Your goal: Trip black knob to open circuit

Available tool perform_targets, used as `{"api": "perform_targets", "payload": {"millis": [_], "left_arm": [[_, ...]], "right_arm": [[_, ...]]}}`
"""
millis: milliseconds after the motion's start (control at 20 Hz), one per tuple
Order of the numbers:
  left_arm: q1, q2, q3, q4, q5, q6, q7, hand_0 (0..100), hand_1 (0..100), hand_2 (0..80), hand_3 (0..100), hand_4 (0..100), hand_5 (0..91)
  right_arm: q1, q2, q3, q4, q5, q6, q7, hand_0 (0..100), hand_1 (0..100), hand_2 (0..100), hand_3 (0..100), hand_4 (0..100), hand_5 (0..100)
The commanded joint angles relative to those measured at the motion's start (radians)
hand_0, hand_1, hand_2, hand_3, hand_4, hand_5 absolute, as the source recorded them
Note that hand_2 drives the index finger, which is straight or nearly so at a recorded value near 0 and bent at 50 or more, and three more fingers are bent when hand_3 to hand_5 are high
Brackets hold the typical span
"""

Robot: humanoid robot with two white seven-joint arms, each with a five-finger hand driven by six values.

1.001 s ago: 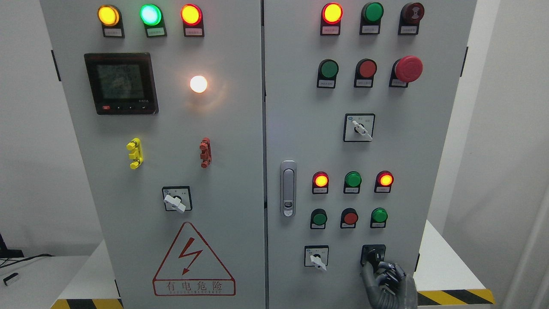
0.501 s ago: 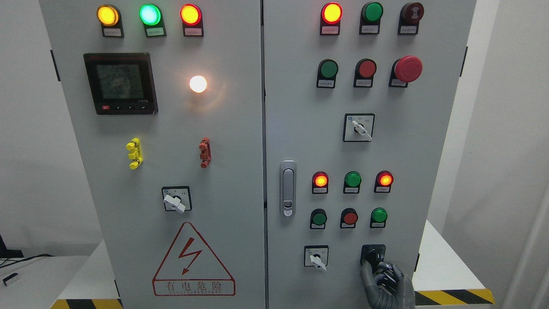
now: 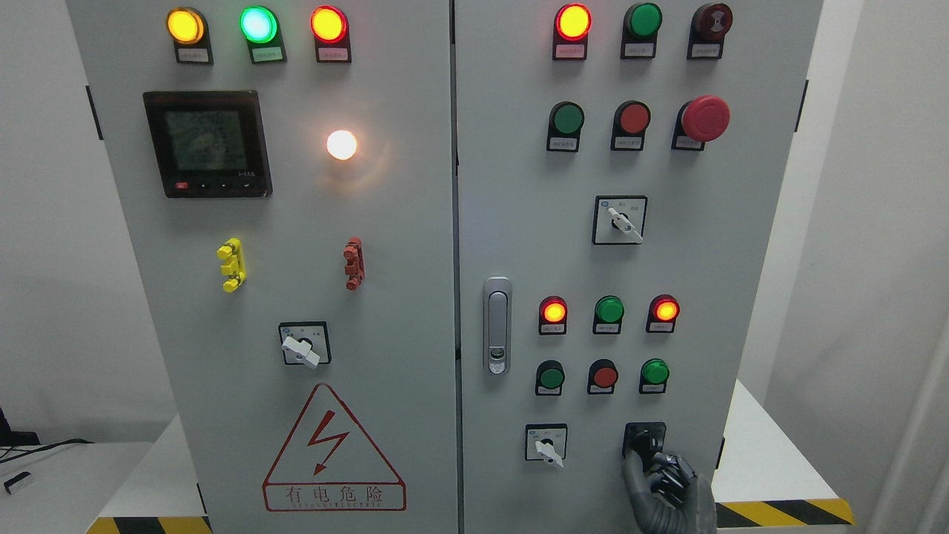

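Note:
The black knob (image 3: pixel 644 440) sits in a black square plate at the lower right of the grey cabinet's right door (image 3: pixel 519 245). My right hand (image 3: pixel 651 463) comes up from the bottom edge, dark grey, with its fingers curled around the knob from below. The thumb lies along the knob's left side and the other fingers wrap its right. Part of the knob is hidden by the hand. My left arm does not show.
A white selector switch (image 3: pixel 547 445) stands just left of the knob. Above it are rows of red and green lamps (image 3: pixel 608 311) and a red mushroom stop button (image 3: pixel 704 119). A metal door handle (image 3: pixel 497 326) is at the door's left edge. White table surface (image 3: pixel 771 460) lies to the right.
The right hand is still on the knob; nothing visibly differs.

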Motion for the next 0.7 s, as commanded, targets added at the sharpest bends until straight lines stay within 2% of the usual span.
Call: {"api": "perform_targets", "payload": {"millis": [0, 200, 651], "left_arm": [[0.0, 0.0, 0.0, 0.001, -0.031, 0.0, -0.001, 12, 39, 0.0, 0, 0, 0.0], [0.0, 0.0, 0.0, 0.0, -0.031, 0.0, -0.001, 12, 39, 0.0, 0, 0, 0.0], [0.0, 0.0, 0.0, 0.0, -0.031, 0.0, -0.001, 12, 39, 0.0, 0, 0, 0.0]], "right_arm": [[-0.002, 0.001, 0.001, -0.007, -0.009, -0.023, 0.002, 55, 79, 60, 92, 86, 95], [-0.002, 0.001, 0.001, -0.008, -0.009, -0.023, 0.024, 56, 79, 60, 92, 87, 95], [-0.003, -0.001, 0.004, -0.008, -0.011, -0.024, 0.028, 56, 79, 61, 92, 87, 95]]}}
